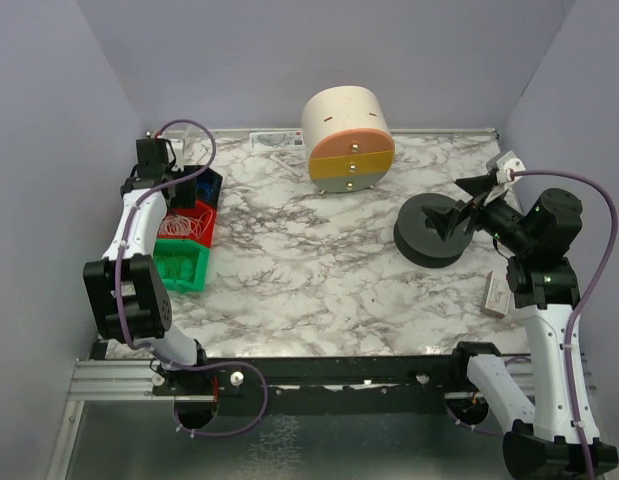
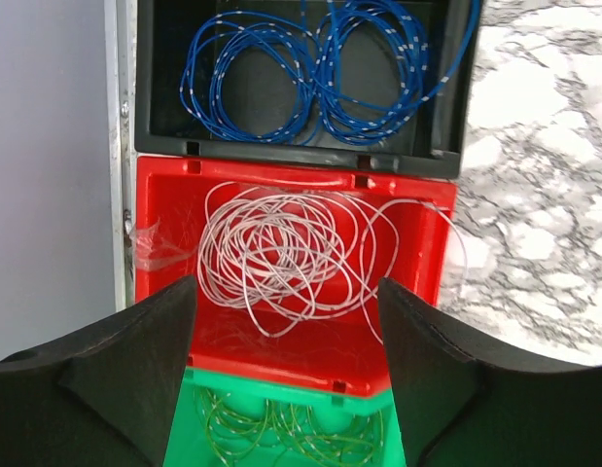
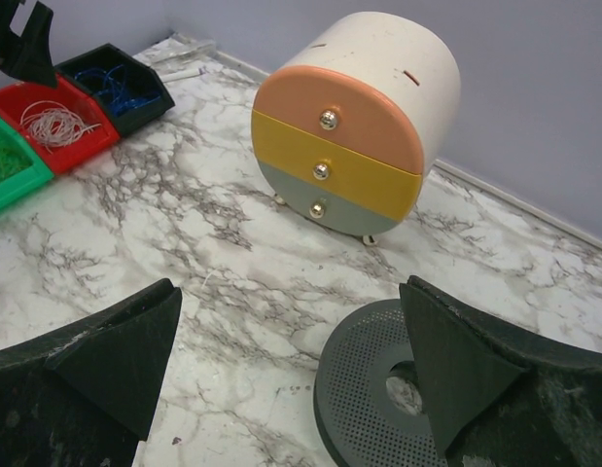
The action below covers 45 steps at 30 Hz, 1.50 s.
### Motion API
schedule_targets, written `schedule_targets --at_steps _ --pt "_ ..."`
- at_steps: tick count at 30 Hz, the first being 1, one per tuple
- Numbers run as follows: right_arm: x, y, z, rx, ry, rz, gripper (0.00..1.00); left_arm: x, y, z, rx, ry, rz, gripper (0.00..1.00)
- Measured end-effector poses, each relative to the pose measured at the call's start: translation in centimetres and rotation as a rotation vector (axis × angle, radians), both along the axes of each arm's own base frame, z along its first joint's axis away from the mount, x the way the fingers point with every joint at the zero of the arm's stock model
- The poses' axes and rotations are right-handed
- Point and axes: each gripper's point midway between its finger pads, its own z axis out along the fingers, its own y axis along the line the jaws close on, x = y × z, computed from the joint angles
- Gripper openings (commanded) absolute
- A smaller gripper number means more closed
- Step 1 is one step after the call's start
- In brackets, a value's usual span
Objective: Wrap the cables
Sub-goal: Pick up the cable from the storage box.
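Progress check on wrapping the cables: basically nothing is wound yet

The cables (image 2: 281, 255) are a loose pale tangle in the red bin (image 2: 281, 173), at the left edge of the overhead view and dead centre in the left wrist view. One loop spills over the bin's right wall onto the marble desk (image 1: 309, 280). The rest sits inside, nothing pulled out or straightened.

The left jaws are spread open right above that tangle with nothing between them, one on each side of the bottom of the frame. Looks to me like it's lined up for a pick, but no strand is pinched yet.

The dark grey spool (image 1: 426, 240) lies flat at centre right of the overhead view, well apart from the bins. I can't see any wire on it in either view that shows it. The right jaws are wide open, hanging high above the desk and holding nothing. Neither tip touches the spool's rim.

So my read: grab, carry across, and all the winding are left to do. The black bin (image 2: 301, 154) with blue wire (image 2: 310, 78) and the green bin (image 1: 179, 280) with green wire (image 2: 281, 428) look untouched too
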Motion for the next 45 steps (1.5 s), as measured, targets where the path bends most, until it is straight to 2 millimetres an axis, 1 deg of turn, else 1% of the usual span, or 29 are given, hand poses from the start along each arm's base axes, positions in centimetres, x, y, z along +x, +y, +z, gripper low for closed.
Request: schedule_targets --at_steps 1,3,6,9,12,17,21,24,28,31,35,38,43,45 --pt "0.0 0.0 -0.1 -0.001 0.001 0.000 1.00 0.3 0.3 -0.4 -0.007 0.011 0.006 0.67" --pt "0.2 0.0 -0.2 -0.002 0.007 0.000 1.00 0.7 0.8 -1.6 -0.018 0.041 0.017 0.63" --pt "0.4 0.0 -0.4 -0.002 0.015 0.000 1.00 1.0 1.1 -3.6 -0.044 0.098 0.022 0.63" --pt "0.5 0.0 -0.6 -0.001 0.020 0.000 1.00 1.2 0.8 -5.2 -0.082 0.141 0.016 0.63" --pt "0.5 0.0 -0.6 -0.002 0.021 0.001 1.00 1.2 0.4 -6.2 -0.115 0.167 0.006 0.63" --pt "0.6 -0.1 -0.7 -0.005 0.023 0.001 1.00 1.0 -0.2 -7.1 -0.154 0.194 0.004 0.63" --pt "0.8 -0.1 -0.9 -0.007 0.030 0.001 1.00 0.8 -0.4 -8.1 -0.171 0.223 0.012 0.62" --pt "0.8 -0.1 -0.9 -0.007 0.032 0.001 1.00 0.7 -0.5 -9.2 -0.179 0.251 0.019 0.62" --pt "0.8 -0.1 -1.0 -0.009 0.031 0.001 1.00 0.5 -0.5 -10.5 -0.189 0.285 0.028 0.58" --pt "0.9 -0.1 -1.0 -0.010 0.033 0.002 1.00 0.3 -0.6 -11.2 -0.196 0.304 0.033 0.59" --pt "1.0 -0.1 -1.1 -0.013 0.034 0.002 1.00 0.2 -0.8 -10.9 -0.206 0.301 0.031 0.63" --pt "1.0 -0.1 -1.2 -0.014 0.035 0.002 1.00 0.3 -0.8 -9.9 -0.205 0.277 0.030 0.67" --pt "1.2 -0.1 -1.4 -0.014 0.043 0.003 1.00 0.5 -0.7 -5.2 -0.184 0.160 0.030 0.69" --pt "1.3 -0.1 -1.5 -0.014 0.046 0.002 1.00 0.5 -0.6 -4.0 -0.173 0.127 0.033 0.69"
